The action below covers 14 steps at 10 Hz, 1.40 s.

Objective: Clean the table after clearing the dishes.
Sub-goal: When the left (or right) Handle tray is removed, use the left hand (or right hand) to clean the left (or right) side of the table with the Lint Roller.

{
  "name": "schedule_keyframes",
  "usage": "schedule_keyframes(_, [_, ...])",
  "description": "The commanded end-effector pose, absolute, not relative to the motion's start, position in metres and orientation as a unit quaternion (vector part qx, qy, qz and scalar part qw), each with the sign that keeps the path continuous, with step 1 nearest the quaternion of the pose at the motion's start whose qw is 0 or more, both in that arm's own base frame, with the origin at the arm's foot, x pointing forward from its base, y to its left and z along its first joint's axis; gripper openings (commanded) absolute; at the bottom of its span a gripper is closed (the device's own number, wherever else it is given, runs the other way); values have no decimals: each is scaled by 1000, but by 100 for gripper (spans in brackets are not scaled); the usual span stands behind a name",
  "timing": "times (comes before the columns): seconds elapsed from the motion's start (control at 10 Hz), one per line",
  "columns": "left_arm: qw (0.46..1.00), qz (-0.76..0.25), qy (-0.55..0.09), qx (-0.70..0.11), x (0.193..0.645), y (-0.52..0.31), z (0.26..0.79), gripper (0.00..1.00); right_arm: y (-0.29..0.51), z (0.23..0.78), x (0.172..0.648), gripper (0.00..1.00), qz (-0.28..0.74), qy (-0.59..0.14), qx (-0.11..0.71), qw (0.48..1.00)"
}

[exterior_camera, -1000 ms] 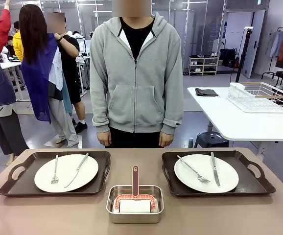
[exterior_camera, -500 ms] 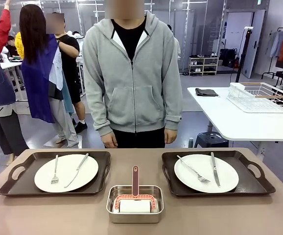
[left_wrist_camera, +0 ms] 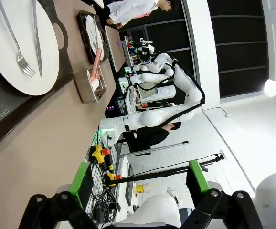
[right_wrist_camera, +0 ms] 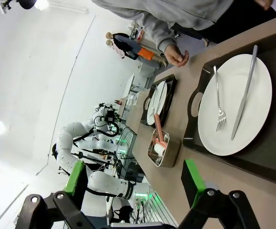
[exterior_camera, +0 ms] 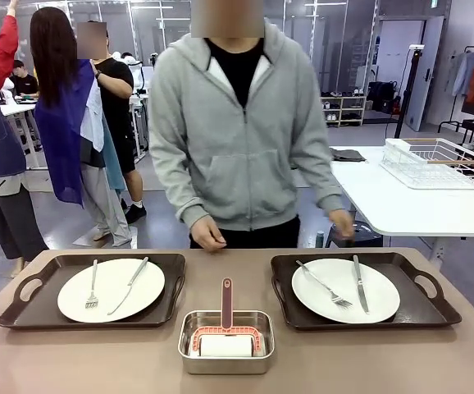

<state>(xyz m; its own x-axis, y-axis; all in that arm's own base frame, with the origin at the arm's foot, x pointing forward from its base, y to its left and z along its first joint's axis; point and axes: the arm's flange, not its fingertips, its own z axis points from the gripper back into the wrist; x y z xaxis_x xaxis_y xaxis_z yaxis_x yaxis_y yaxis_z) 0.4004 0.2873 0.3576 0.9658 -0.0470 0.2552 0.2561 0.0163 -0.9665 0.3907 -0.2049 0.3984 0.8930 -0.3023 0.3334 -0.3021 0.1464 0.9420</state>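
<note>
Front view: trays (exterior_camera: pixel 174 289) lengthwise across table (exterior_camera: pixel 97 361), fork tines (exterior_camera: pixel 91 303) robotward; left gripper (left_wrist_camera: pixel 138 177), right gripper (right_wrist_camera: pixel 134 177) spread wide.

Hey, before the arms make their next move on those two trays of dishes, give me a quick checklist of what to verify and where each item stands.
1. Left gripper open, nothing held: ok.
2. Right gripper open, nothing held: ok.
3. Fork and knife lying on each plate, left plate on left tray, right plate on right tray: ok.
4. Person's hands away from the trays: not ok; one hand is close to the right tray's far rim, the other hand is at the table's far edge.
5. Scrubber resting in the steel pan: ok.
6. Table free for wiping: not ok; both trays sit on it.
</note>
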Motion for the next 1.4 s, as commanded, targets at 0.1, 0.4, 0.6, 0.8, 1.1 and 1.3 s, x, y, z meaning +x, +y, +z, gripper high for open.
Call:
schedule_keyframes(0.1, [707,-107,-80,-695,397,290,358,100,-204,400,390,100,5,-228,656,720])
schedule_keyframes(0.4, [707,-107,-80,-695,397,290,358,100,-204,400,390,100,5,-228,656,720])
schedule_keyframes(0.6, [707,-107,-80,-695,397,290,358,100,-204,400,390,100,5,-228,656,720])
schedule_keyframes(0.8, [707,-107,-80,-695,397,290,358,100,-204,400,390,100,5,-228,656,720])
schedule_keyframes(1.1, [707,-107,-80,-695,397,290,358,100,-204,400,390,100,5,-228,656,720])
schedule_keyframes(1.3, [707,-107,-80,-695,397,290,358,100,-204,400,390,100,5,-228,656,720])
